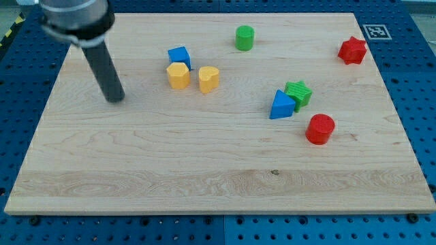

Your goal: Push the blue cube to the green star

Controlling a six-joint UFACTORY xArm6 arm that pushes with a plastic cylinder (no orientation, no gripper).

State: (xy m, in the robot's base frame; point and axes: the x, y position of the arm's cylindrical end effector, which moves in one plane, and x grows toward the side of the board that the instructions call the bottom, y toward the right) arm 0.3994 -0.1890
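The blue cube (179, 56) sits at the view's upper middle-left, touching a yellow hexagon block (178, 75) just below it. The green star (299, 93) lies right of centre, touching a blue triangle block (281, 105) at its lower left. My tip (116, 99) is moving low over the board at the view's left, well left of and a little below the blue cube, apart from every block.
A yellow heart-like block (209, 79) lies right of the yellow hexagon. A green cylinder (244, 38) stands near the top edge. A red cylinder (319, 129) lies below the green star. A red star (353, 50) is at the upper right. The wooden board (204, 170) ends in blue pegboard.
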